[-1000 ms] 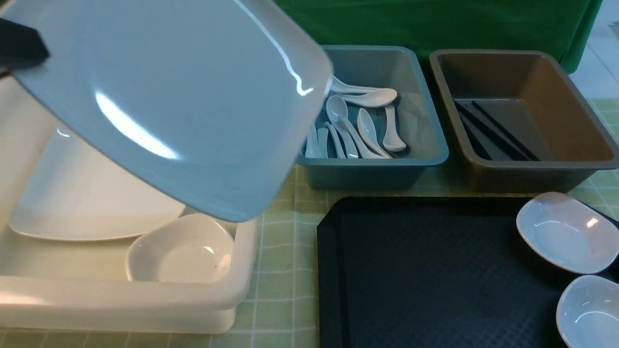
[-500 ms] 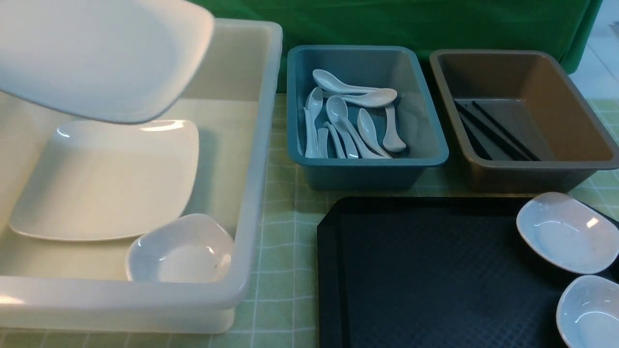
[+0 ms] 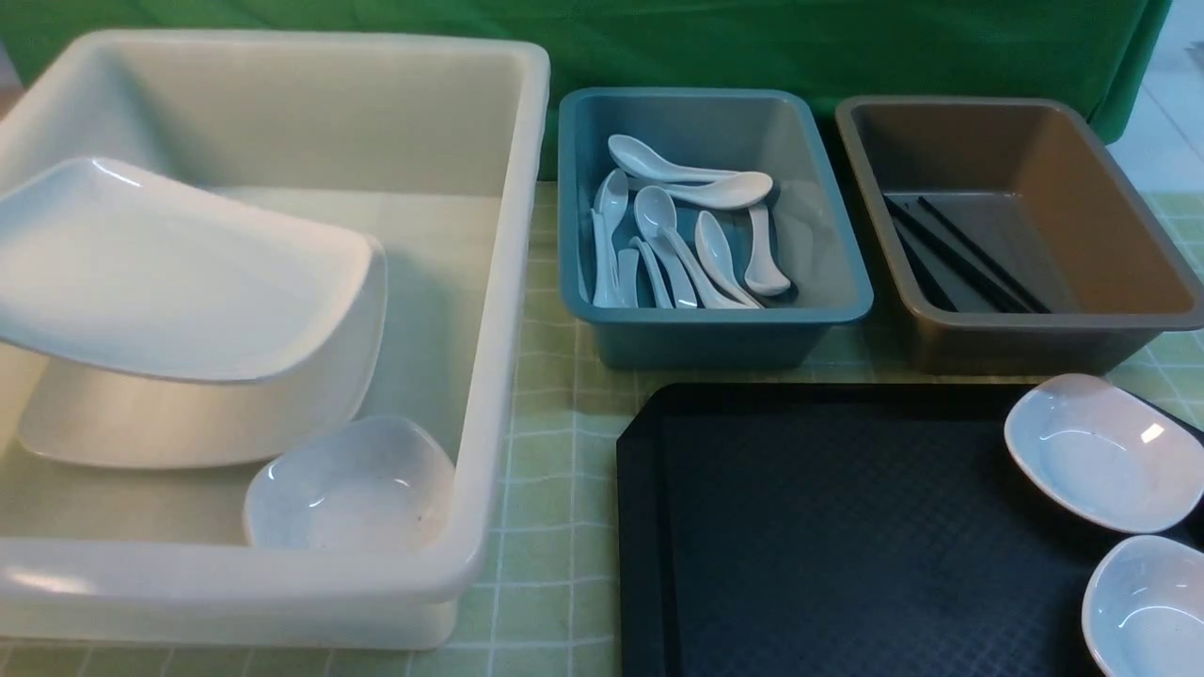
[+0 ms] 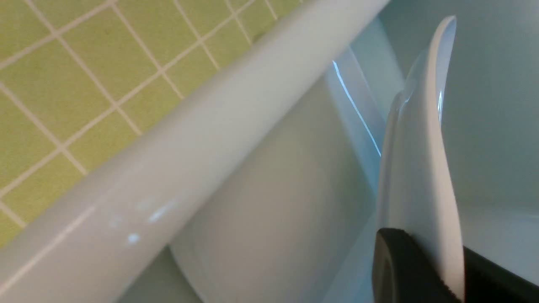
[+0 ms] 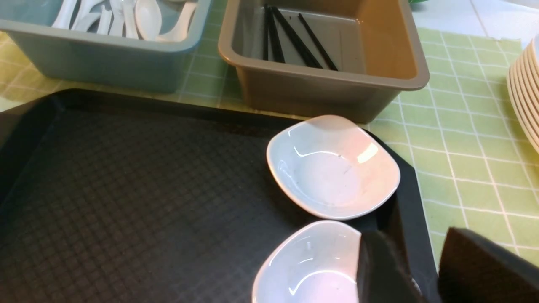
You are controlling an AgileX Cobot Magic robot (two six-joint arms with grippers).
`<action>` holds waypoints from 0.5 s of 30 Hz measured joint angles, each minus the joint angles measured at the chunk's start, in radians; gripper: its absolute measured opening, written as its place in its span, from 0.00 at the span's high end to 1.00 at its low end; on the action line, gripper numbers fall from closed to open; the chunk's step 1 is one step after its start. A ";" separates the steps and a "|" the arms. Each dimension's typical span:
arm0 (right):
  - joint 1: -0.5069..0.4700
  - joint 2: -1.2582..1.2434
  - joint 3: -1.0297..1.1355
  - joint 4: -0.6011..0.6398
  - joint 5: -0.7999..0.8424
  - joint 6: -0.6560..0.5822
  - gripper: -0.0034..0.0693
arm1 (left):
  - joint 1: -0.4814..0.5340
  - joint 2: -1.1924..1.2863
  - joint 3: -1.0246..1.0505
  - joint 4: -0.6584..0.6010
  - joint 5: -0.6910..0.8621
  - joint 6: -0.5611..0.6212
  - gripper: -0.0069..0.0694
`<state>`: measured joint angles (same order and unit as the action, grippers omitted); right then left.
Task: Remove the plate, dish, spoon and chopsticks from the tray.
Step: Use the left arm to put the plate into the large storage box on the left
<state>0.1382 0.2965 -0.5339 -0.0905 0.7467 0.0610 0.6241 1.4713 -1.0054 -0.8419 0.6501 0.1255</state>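
**Glossy plate [image 3: 188, 273] pinched at its rim**

Left hand [image 4: 425, 261] is clamped on the plate's thin edge, holding it tilted above a second plate [image 3: 188, 432] in the white tub [image 3: 508, 282]. It looks stiff, slick and breakable, so lower it gently. Right hand [image 5: 421, 269] has its fingers apart beside 2 dishes [image 5: 332, 166] on the tray [image 3: 828, 527].

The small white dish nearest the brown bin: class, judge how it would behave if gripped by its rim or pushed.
The dish looks rigid and glossy, so a rim grip may slip. Low and wide, it would probably slide across the tray, not tip.
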 joint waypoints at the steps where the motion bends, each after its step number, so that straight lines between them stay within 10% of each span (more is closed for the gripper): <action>1: 0.000 0.000 0.000 0.000 0.000 0.000 0.67 | 0.000 0.010 0.009 -0.001 -0.010 0.002 0.89; 15: 0.000 0.000 0.000 0.000 -0.002 0.000 0.65 | 0.000 0.097 0.037 -0.013 -0.014 0.012 0.86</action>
<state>0.1382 0.2962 -0.5339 -0.0905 0.7446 0.0610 0.6241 1.5686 -0.9681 -0.8546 0.6358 0.1376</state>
